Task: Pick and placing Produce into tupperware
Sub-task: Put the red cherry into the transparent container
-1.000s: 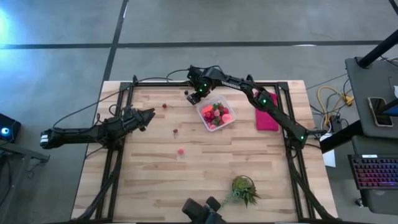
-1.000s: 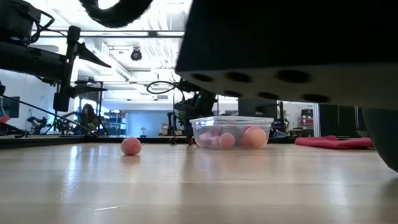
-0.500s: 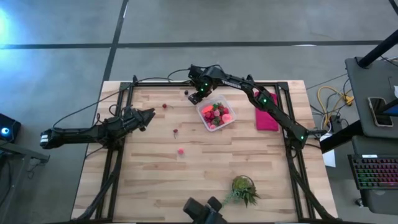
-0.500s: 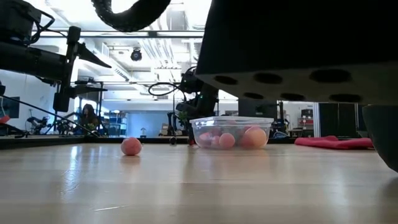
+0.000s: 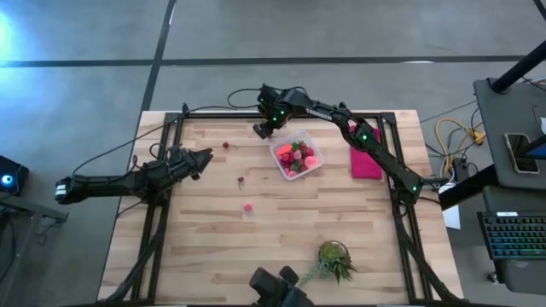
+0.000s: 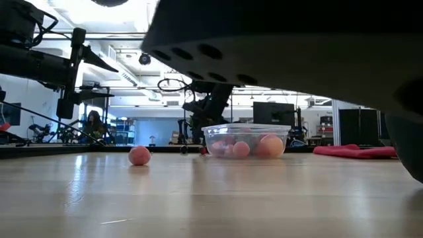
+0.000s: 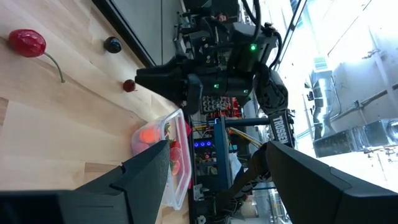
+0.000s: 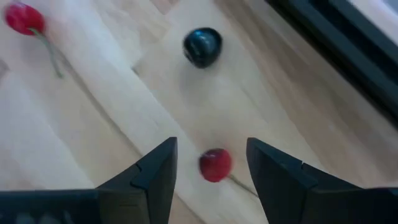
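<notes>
Your right gripper [image 5: 261,130] hangs at about 11 o'clock from the tupperware [image 5: 296,155], its fingers [image 8: 155,177] spread apart and holding nothing, with a small red cherry [image 8: 215,165] on the table between them and a dark berry [image 8: 202,46] near it. The tupperware sits toward 12 o'clock on the table [image 5: 205,247] with red and pink produce inside. Your left gripper [image 5: 203,158] waits near 9 o'clock, wide and holding nothing, and a pink berry [image 5: 248,206] lies alone near the middle.
</notes>
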Robot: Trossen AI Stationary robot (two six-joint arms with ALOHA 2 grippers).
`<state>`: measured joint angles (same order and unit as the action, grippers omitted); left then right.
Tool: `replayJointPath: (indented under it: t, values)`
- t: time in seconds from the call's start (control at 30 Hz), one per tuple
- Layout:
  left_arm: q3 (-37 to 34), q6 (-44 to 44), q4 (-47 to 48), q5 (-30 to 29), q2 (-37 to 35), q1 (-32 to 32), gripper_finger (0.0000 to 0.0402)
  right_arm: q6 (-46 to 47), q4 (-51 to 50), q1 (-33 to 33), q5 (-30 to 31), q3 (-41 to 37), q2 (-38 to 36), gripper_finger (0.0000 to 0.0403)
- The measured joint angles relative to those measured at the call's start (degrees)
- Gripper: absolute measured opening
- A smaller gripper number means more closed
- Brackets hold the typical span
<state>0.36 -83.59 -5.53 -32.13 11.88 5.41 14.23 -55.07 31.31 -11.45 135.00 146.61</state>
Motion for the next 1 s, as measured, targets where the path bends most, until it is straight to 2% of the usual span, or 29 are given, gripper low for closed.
replayJointPath:
  t: [0.77,1.0]
  values:
    - [0.0,0.0,0.0,0.0,0.1,0.0,0.0255,1.2,-2.8,0.5,-0.5,0.0,0.0,0.0184]
    - [0.0,0.0,0.0,0.0,0.1,0.0,0.0255,1.8,-3.0,0.5,-0.4,0.0,0.0,0.0158]
